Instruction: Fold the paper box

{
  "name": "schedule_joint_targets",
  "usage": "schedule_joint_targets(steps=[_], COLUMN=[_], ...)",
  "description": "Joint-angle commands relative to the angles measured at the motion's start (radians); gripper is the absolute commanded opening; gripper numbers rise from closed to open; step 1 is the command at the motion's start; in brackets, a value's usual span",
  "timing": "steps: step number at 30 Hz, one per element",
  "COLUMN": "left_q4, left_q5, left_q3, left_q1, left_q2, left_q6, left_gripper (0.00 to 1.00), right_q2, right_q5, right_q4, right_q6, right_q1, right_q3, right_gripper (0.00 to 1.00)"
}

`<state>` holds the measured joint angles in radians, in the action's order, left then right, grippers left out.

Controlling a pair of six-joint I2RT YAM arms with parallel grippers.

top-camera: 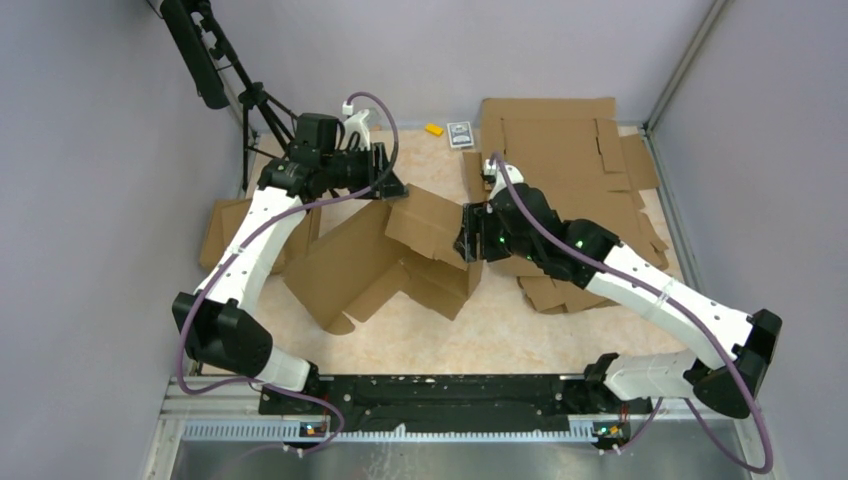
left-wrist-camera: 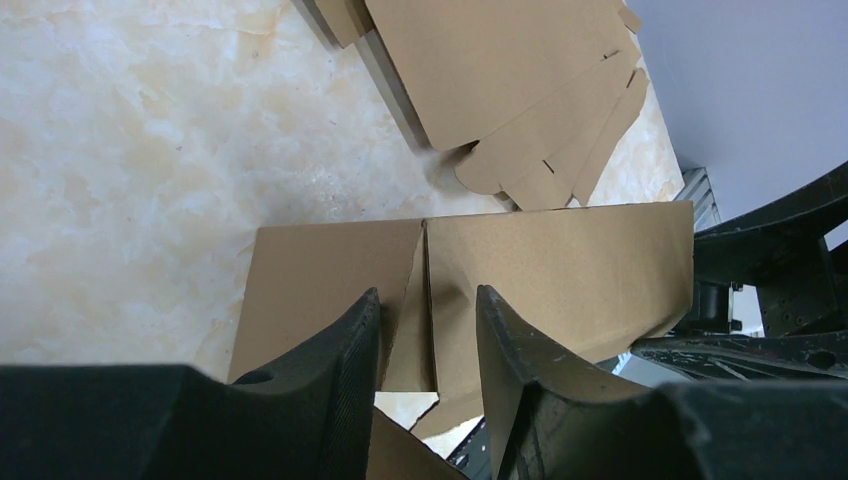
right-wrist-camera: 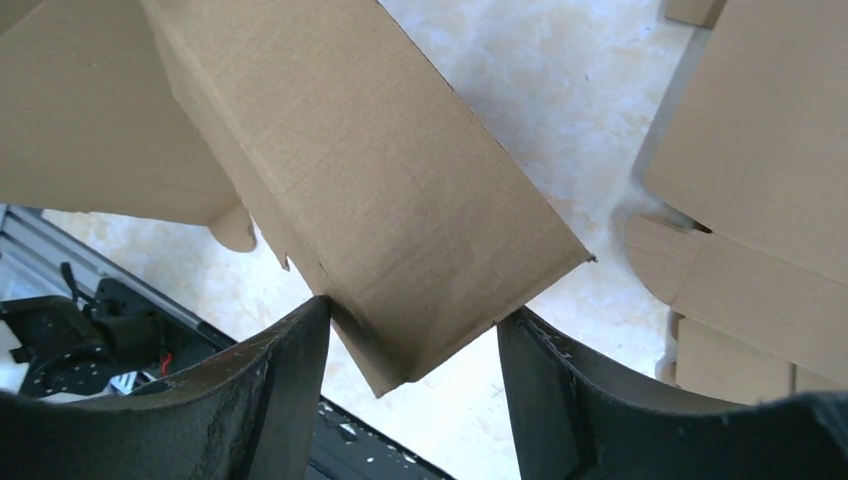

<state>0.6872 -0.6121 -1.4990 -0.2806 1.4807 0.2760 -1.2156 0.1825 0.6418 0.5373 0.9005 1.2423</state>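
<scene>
Left claw apart around a flap of the paper box — right claw astride its corner, grip unclear.

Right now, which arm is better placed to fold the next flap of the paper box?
Probably left. The left gripper straddles a slotted flap of the paper box, standing edge-on between its open jaws, so closing would pinch it. The right gripper spans a broad folded corner, better suited to steadying.
</scene>
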Motion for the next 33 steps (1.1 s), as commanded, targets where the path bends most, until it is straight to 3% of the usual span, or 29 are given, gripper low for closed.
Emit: schedule_joint_targets(steps=[1,9,16,20,27,33], left_q4=[0.058,0.064,0.078,0.088,0.133,0.104], left_q5=[-0.005,-0.016,-0.02,-0.022,0.034,0.055], left_q3=[0.036,0.027,0.013,0.008,-0.024,-0.026], left_q1=[-0.018,-0.02,-0.027,-0.032,-0.041,-0.057], left_q2=[0.024,0.034,0.043,0.05,0.067,0.04], left_q6=[-0.042,-0.059,-0.08,-0.089,0.038,0.132], left_gripper=[0.42,0.43,0.44,0.45,0.46,0.45], right_q2=[-0.01,-0.036,-0.05,-0.053,-0.043,-0.044], right_q5=[0.065,0.129,0.18,0.2,0.226,0.245], right_q4=[0.055,0.065,-0.018,-0.055,-0.132,-0.143], right_q6=[-0.045,-0.089,-0.133,-0.164,-0.213,-0.25], right_q1=[0.003,0.016,0.03,0.043,0.067,0.074], right_q3=[0.052,0.059,0.024,0.003,-0.046,-0.062], right_gripper=[0.62,0.65,0.49,0.44,0.56,0.57])
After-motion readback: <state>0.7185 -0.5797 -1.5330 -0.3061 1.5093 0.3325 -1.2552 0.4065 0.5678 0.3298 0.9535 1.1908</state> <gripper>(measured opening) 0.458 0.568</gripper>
